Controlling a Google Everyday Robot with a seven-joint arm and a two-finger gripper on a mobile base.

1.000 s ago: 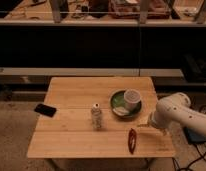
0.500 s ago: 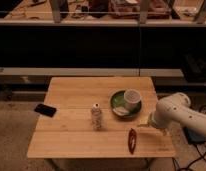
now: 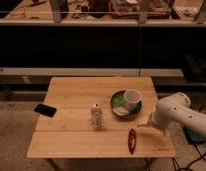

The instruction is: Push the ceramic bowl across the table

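Observation:
The ceramic bowl (image 3: pixel 117 100), a shallow dark-green dish with a paler centre, sits on the light wooden table (image 3: pixel 81 90) right of centre. A white cup (image 3: pixel 131 97) stands in its right half, and a pale object lies at its near rim. My white arm (image 3: pixel 172 114) reaches in from the right over the table's right edge. My gripper (image 3: pixel 145 124) points down, low over the table, a little in front of and to the right of the bowl, and apart from it.
A small upright bottle (image 3: pixel 97 117) stands near the table's middle. A red elongated object (image 3: pixel 131 139) lies near the front edge, in front of and to the left of the gripper. A black phone (image 3: pixel 45 109) lies at the left edge. Dark shelving runs behind the table.

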